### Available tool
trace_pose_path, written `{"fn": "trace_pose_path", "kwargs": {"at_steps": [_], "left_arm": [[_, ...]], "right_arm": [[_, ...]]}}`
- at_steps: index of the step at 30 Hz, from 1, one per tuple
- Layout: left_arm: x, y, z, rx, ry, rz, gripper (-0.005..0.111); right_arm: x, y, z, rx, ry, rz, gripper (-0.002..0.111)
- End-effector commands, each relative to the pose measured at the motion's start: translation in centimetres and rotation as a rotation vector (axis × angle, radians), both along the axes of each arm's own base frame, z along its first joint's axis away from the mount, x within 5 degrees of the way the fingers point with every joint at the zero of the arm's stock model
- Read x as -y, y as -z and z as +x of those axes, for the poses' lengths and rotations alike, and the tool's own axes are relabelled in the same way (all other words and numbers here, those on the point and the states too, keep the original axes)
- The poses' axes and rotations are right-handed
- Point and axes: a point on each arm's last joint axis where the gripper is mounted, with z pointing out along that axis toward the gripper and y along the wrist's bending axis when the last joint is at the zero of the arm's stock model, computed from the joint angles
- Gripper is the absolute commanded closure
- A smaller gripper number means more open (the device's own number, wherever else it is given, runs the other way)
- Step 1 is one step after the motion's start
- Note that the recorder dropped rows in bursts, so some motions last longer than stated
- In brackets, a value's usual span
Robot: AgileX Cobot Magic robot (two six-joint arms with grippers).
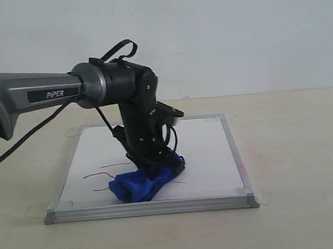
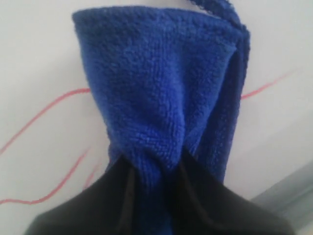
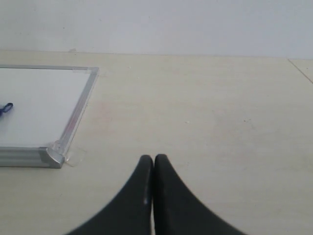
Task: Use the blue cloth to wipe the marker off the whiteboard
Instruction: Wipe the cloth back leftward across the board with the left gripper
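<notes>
In the exterior view I see the left gripper (image 1: 157,165) down on the whiteboard (image 1: 207,147), near the front edge and a little left of the middle. It is closed on the blue cloth (image 1: 139,184). In the left wrist view the two black fingers (image 2: 210,200) pinch one end of the cloth (image 2: 156,83), and the narrow gap between them is filled with fabric. The cloth is bunched up and lies on the white surface, spreading from the gripper toward the front left part of the board.

The marker (image 1: 99,174) shows as thin red wavy lines on the board. Most of them are to the left of the cloth, and one short piece comes out on its right side. In the left wrist view the red lines (image 2: 44,110) appear on both sides of the cloth and stop at its edges.

The whiteboard lies flat on the beige table (image 1: 291,151), with a silver frame (image 1: 154,207) around it.

The right gripper (image 3: 153,159) I see only in its own wrist view. Its two fingers are pressed together and hold nothing. It hangs over the bare table (image 3: 205,122), apart from the whiteboard (image 3: 39,107), with one corner of the board not far from it.
</notes>
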Motion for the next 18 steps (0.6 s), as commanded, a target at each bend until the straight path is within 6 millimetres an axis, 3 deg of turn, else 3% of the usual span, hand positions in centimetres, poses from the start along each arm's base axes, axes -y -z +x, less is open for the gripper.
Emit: {"fn": "trace_pose_path", "kwargs": {"at_steps": [1,5,9,13,18], "left_arm": [[6.1,1.7,-3.8,-0.092,0.101,-0.136,0.103],[10.0,1.6,-6.2,-0.074,0.183,-0.204,0.103],[11.0,1.6,-6.8,-0.032,0.242,-0.17,0.103],[9.0,1.7,-5.5,0.031,0.224,-0.022,0.103],[3.7,1.7,-2.2,0.053,0.083,0.105,0.103]], "right_arm": [[0.0,-0.1,0.0,0.008,0.005,0.0,0.108],[0.0,-0.1,0.0,0.008,0.005,0.0,0.108],[0.0,-0.1,0.0,0.008,0.005,0.0,0.108],[0.0,-0.1,0.0,0.008,0.005,0.0,0.108],[0.0,-0.1,0.0,0.008,0.005,0.0,0.108]]}}
